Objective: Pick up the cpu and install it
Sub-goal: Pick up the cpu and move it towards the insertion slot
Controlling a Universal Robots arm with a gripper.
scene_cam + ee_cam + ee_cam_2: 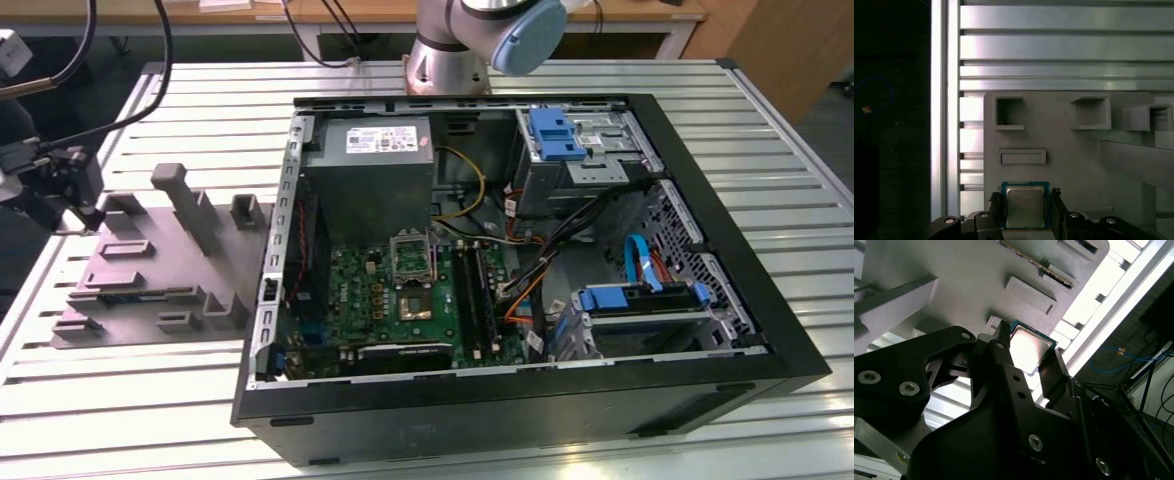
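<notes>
While the open computer case (787,340) takes up most of the slatted metal table (80,420), you have the arm parked well apart from it, over the grey tray (147,290) on the exterior view's left. That makes sense: the tray is a parts holder with raised blocks and pockets, so each part sits at a known spot. The metal-framed socket (411,247) is inside the case on the green board, far from the arm.

Your gripper (1029,347) is raised above the tray's far end, at the corner nearest the table's edge. Its two black fingers (995,205) are closed in on the cpu (1025,207), one on each of two opposite edges, so I judge it pinched rather than just straddled. Gripping the edges leaves the top and underside untouched.

The cpu is above that tray corner, between the fingers. It has left the tray surface.

It lies flat, with the pale metal top facing up toward the wrist cameras. It is square, so it has no real long axis. In the first wrist view its sides run parallel to the tray's edges and to the table slats, not skewed. In both wrist views the green border shows around the lid.
</notes>
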